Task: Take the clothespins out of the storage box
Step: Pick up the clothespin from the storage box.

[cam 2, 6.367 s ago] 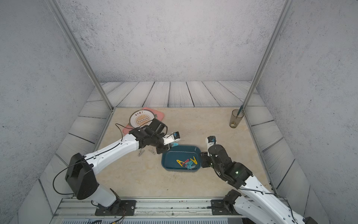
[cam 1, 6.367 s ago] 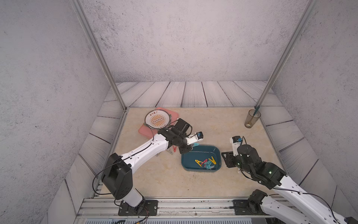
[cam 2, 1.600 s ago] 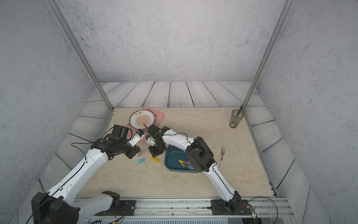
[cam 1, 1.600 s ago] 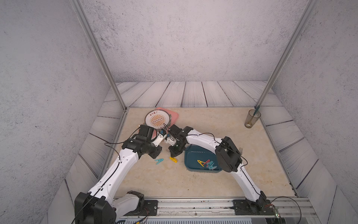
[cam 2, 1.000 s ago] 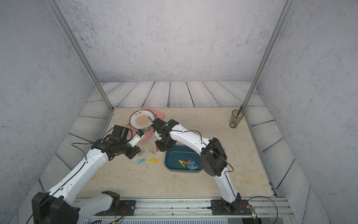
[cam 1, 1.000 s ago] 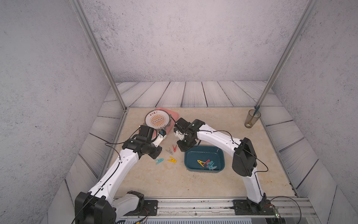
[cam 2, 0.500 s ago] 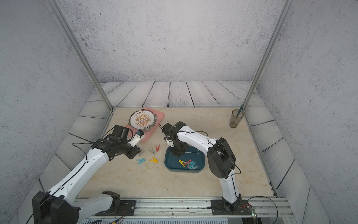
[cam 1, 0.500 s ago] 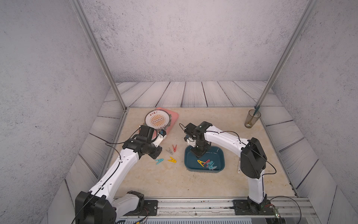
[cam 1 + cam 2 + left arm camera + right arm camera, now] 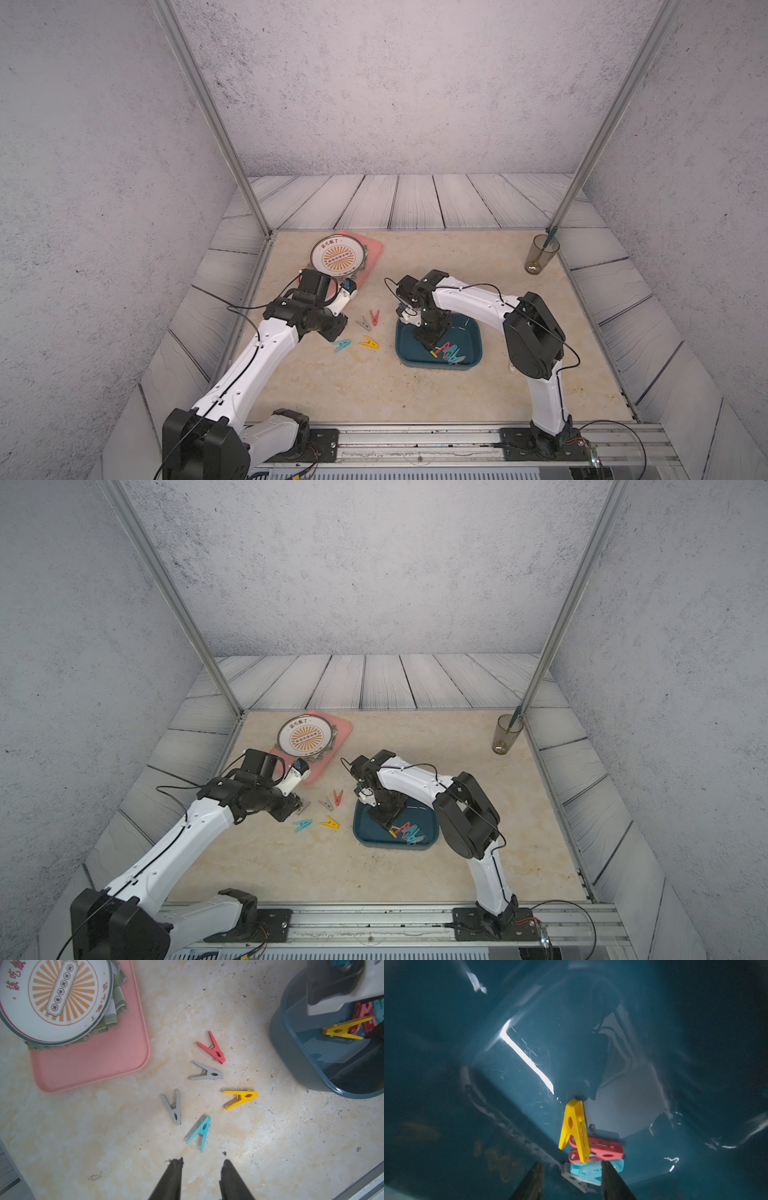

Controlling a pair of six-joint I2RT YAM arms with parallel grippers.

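Though both top views blur the gap, the right wrist view shows the right fingers (image 9: pixel 611 1180) parted, holding nothing, straddling clothespins (image 9: pixel 578 1136) heaped in the storage box (image 9: pixel 468 336); the left wrist view shows the left fingers (image 9: pixel 172 1178) apart, empty, above five loose pins (image 9: pixel 239 1098) on the desk (image 9: pixel 104 1136).

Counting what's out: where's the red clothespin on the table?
In a top view the red clothespin lies between the pink tray and the box, beside a grey clothespin.

The beige marbled desk (image 9: pixel 374 390) carries a pink tray (image 9: pixel 372 254) far left, a teal storage box (image 9: pixel 469 340) mid-desk, five loose clothespins (image 9: pixel 207 1073) left of it, a glass (image 9: pixel 540 259) far right.
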